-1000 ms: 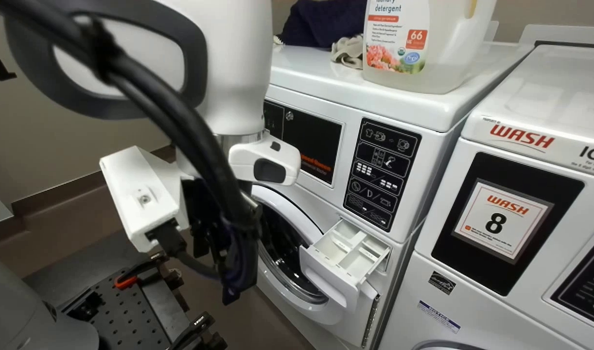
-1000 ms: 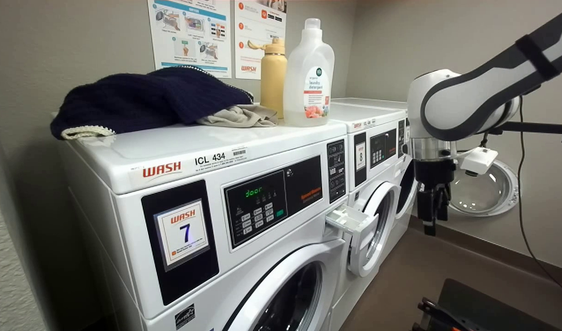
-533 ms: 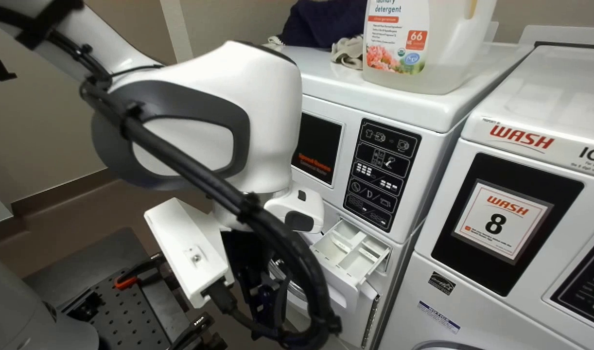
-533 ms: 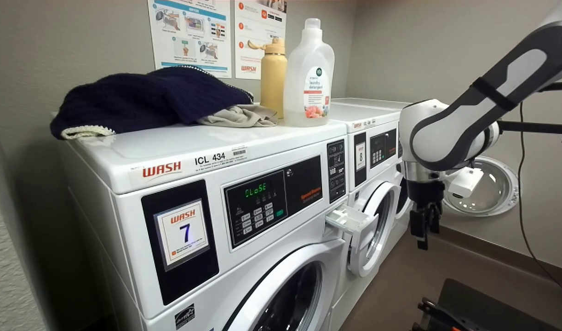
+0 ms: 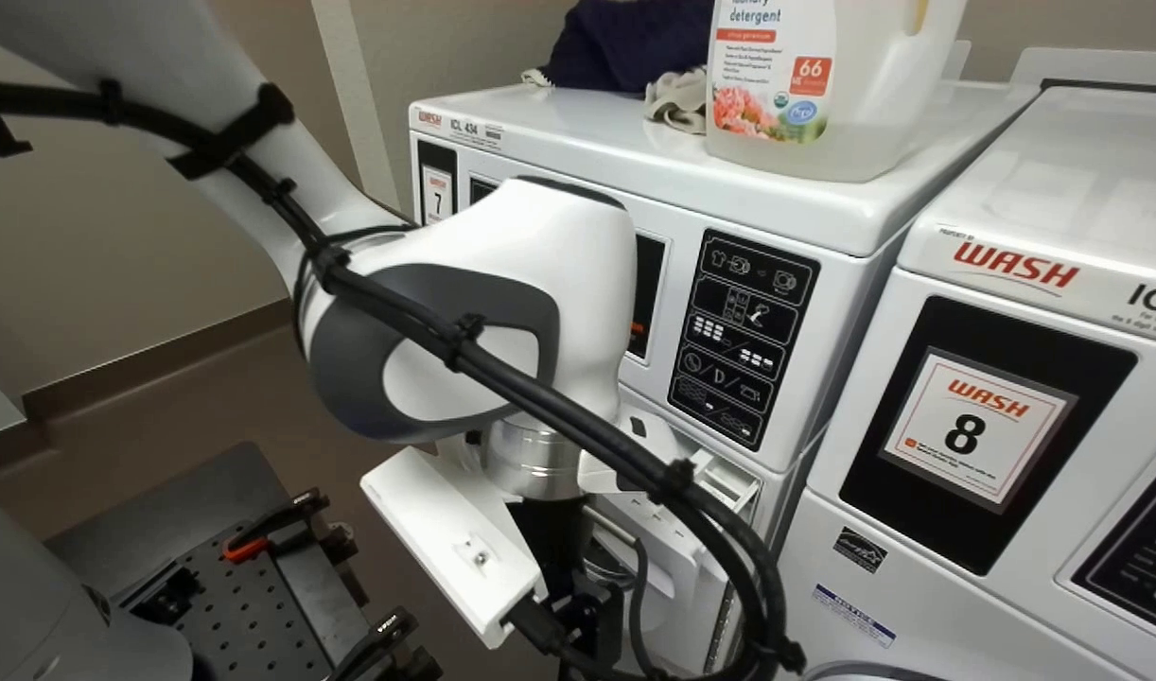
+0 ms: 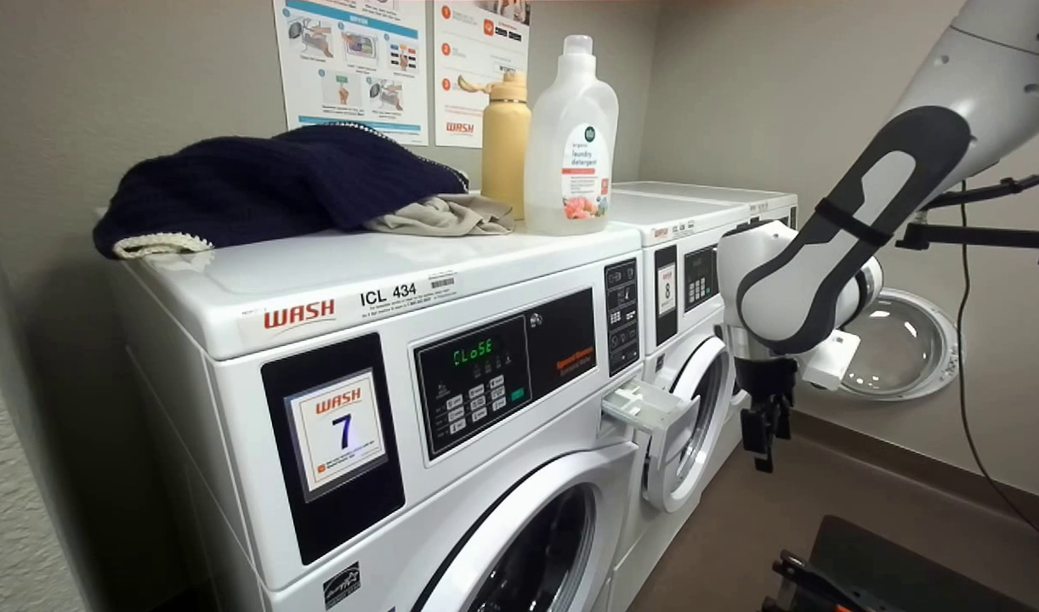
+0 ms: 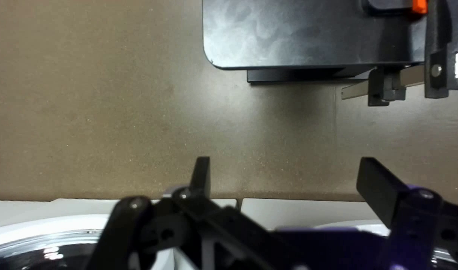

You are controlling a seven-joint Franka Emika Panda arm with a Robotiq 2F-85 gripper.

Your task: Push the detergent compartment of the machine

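1. In an exterior view, a navy cloth (image 6: 264, 187), a beige cloth (image 6: 443, 215), a yellow flask (image 6: 505, 153) and a detergent bottle (image 6: 566, 153) sit on the washer (image 6: 502, 268), with two posters (image 6: 354, 72) on the wall (image 6: 171, 68) behind.
2. The posters are cut off above, the round door (image 6: 541, 552) below; behind its dark glass I can't tell what's there.
3. The detergent drawer (image 6: 643, 408) sticks out at the right of the washer's front, divided inside; the robot arm (image 6: 792, 306) reaches down near it, apart.
4. In an exterior view, a neighbouring washer (image 5: 975, 586), marked 8, stands just beside, and a black stand (image 5: 242, 610) with holes sits lower left.
5. Here the bottle's top is cut off, and the arm and its cables (image 5: 550, 399) hide much of the drawer; a strip of white tray shows.
6. In the wrist view, brown floor (image 7: 101, 97) spreads below the gripper (image 7: 285, 176), released, its two fingers (image 7: 202, 174) well apart; it hides parts of the white machine fronts (image 7: 307, 210) along the bottom.
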